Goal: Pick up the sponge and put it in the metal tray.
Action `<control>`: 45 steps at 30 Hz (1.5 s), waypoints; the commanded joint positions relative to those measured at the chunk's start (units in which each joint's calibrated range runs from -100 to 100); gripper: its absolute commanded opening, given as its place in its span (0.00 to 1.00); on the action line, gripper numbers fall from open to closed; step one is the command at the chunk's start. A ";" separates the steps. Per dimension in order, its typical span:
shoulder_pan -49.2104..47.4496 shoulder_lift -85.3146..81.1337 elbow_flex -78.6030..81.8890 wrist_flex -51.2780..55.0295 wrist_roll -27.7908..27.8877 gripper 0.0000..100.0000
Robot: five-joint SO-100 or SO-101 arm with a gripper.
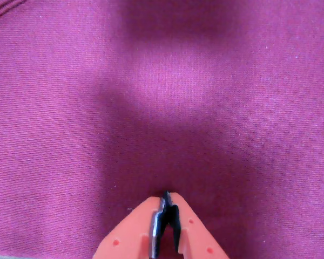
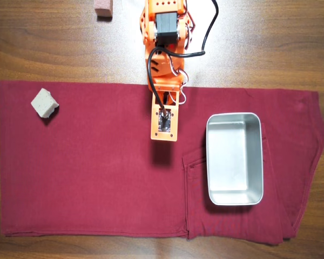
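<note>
In the overhead view the sponge (image 2: pixel 45 103), a small beige-grey block, lies on the maroon cloth near its top left corner. The metal tray (image 2: pixel 235 162), shiny and holding nothing, rests on the cloth at the right. The orange arm (image 2: pixel 164 81) reaches down from the top centre and ends between the two, closer to the tray. In the wrist view my gripper (image 1: pixel 166 197) enters from the bottom edge, its orange jaws shut with nothing between them, over bare cloth. Neither sponge nor tray shows in the wrist view.
The maroon cloth (image 2: pixel 97 178) covers most of a wooden table (image 2: pixel 43 43). A pinkish-brown block (image 2: pixel 103 8) sits on the wood at the top edge, left of the arm's base. A black cable (image 2: pixel 205 38) loops beside the arm.
</note>
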 commanded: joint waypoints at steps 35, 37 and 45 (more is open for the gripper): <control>-0.22 0.12 0.37 1.03 0.05 0.00; -0.22 0.12 0.37 1.03 0.05 0.00; 5.64 4.47 -0.09 -7.54 2.25 0.03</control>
